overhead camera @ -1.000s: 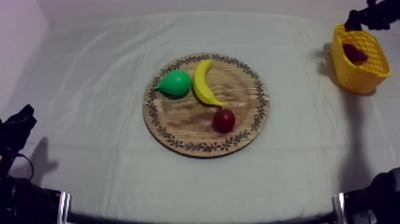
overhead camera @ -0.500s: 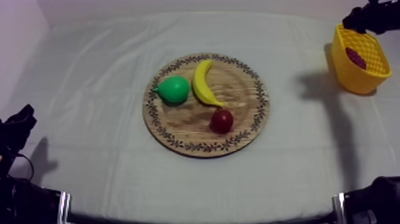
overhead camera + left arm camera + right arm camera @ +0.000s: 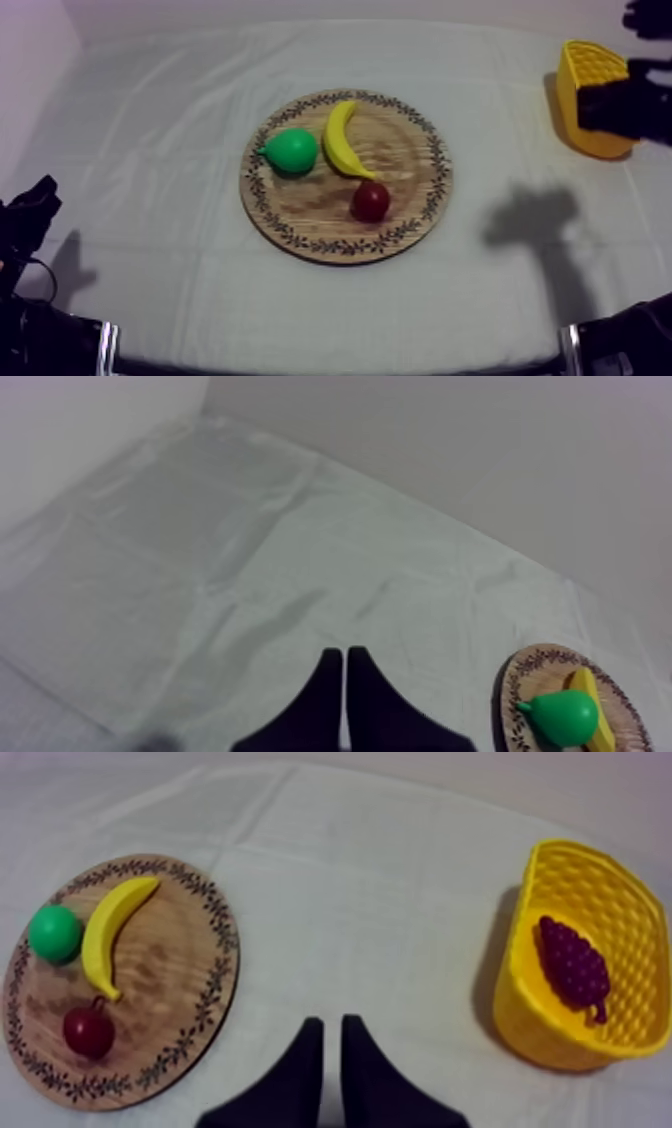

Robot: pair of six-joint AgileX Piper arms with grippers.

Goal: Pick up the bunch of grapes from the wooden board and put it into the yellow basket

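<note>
The bunch of grapes (image 3: 574, 966) is lying inside the yellow basket (image 3: 512, 1002), leaning on its latticed inner wall and touching no jaws, so we are judging the placing as done. We are reading it as a light, stiff moulded toy whose knobbly skin is offering good purchase. If it were needing another lift, we would be closing across its broad middle rather than on its thin end, which is looking apt to slip or twist. In the top view the basket is sitting at about 2 o'clock from the wooden board (image 3: 310, 210), well apart from it, with our right arm (image 3: 628, 105) covering part of it. Our right jaws are lying together as a narrow wedge, gripping nothing, pointing at bare cloth between board and basket. On the board the banana (image 3: 343, 138) is lying at 12 o'clock, the pear (image 3: 292, 150) at 10 o'clock just beside it, and the small red fruit (image 3: 370, 201) at 5 o'clock by the banana's tip. Our left jaws are likewise pressed together and empty, and the left arm (image 3: 30, 215) is sitting at 8 o'clock by the tabletop (image 3: 150, 110) edge.
</note>
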